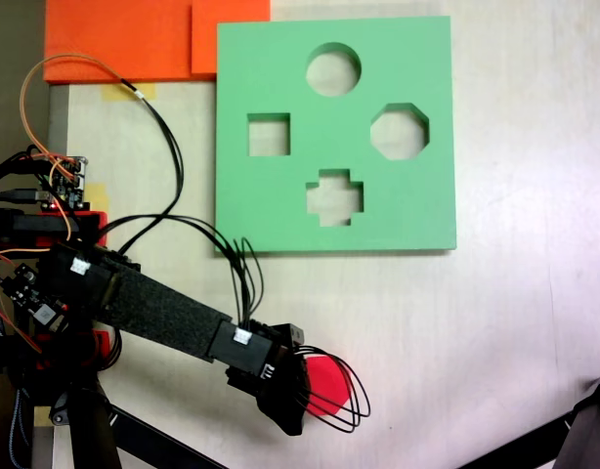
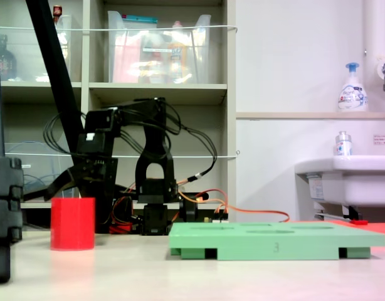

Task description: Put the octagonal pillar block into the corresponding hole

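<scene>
The octagonal pillar block point(image 1: 329, 377) is bright red and stands upright on the pale table, below the green board's front edge; a fixed view from the side shows the block point(image 2: 72, 224) left of the board. My gripper point(image 1: 300, 396) hangs over the block's left part and hides it. From the side, the gripper point(image 2: 73, 199) looks open, one finger splayed down to the block's left top edge and the other on its right. The corresponding hole point(image 1: 399, 131) is the eight-sided cutout at the right of the green board point(image 1: 261, 59) and is empty.
The board point(image 2: 274, 239) also has round point(image 1: 333, 68), square point(image 1: 269, 135) and cross-shaped point(image 1: 334, 196) cutouts. Orange foam sheets point(image 1: 124, 39) lie at the back left. Loose black cables point(image 1: 344, 401) loop round the gripper. A tripod leg point(image 1: 574, 435) enters at the lower right.
</scene>
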Robot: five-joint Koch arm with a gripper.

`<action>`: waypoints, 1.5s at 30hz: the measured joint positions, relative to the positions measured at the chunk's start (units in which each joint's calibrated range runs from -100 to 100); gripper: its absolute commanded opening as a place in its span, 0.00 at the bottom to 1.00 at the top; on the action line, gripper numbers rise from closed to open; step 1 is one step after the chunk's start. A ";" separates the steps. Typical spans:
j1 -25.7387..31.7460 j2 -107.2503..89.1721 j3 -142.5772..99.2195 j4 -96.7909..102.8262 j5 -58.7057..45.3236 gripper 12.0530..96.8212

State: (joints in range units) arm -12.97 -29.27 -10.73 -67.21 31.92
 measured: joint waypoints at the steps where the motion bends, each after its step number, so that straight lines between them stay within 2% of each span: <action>1: 0.10 0.68 0.78 0.00 0.00 0.68; 45: 1.32 16.96 8.72 1.17 0.00 0.68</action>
State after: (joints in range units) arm -11.65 -12.31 -2.01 -66.03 31.92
